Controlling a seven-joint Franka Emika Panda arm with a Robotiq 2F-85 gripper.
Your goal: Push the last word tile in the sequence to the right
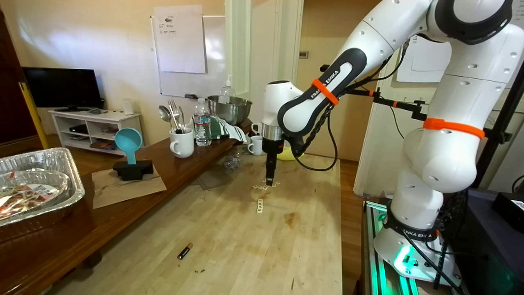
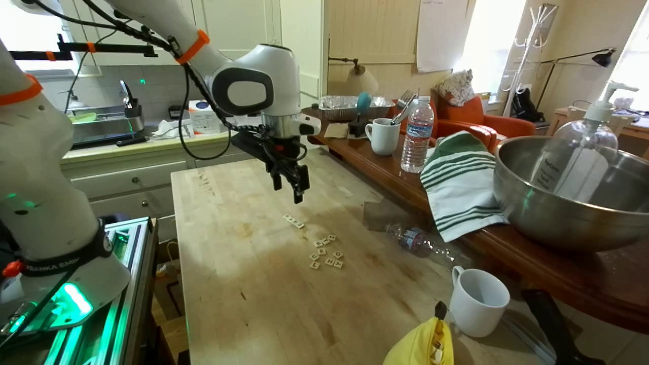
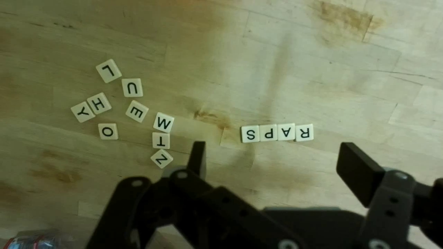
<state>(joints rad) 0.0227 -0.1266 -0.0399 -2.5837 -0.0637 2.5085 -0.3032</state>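
The sequence is a short straight row of small whitish letter tiles on the wooden table, in both exterior views [image 1: 260, 205] [image 2: 293, 221] and in the wrist view [image 3: 277, 133]. In the wrist view the letters stand upside down and read R, A, P, S from right to left. The S tile [image 3: 250, 134] is at the row's left end there, touching the P tile; the R tile [image 3: 304, 132] is at the right end. My gripper [image 3: 273, 152] is open and empty, fingers wide apart. In both exterior views the gripper [image 1: 269, 183] [image 2: 288, 192] hangs above the table, touching no tile.
Several loose letter tiles [image 3: 133, 87] lie scattered beside the row. A battery [image 1: 185, 250] lies on the table. A yellow pouch [image 2: 421, 344], a white mug [image 2: 479, 301] and a lying plastic bottle [image 2: 421, 241] stand near the loose tiles' end. A raised brown counter [image 1: 176, 168] borders the table.
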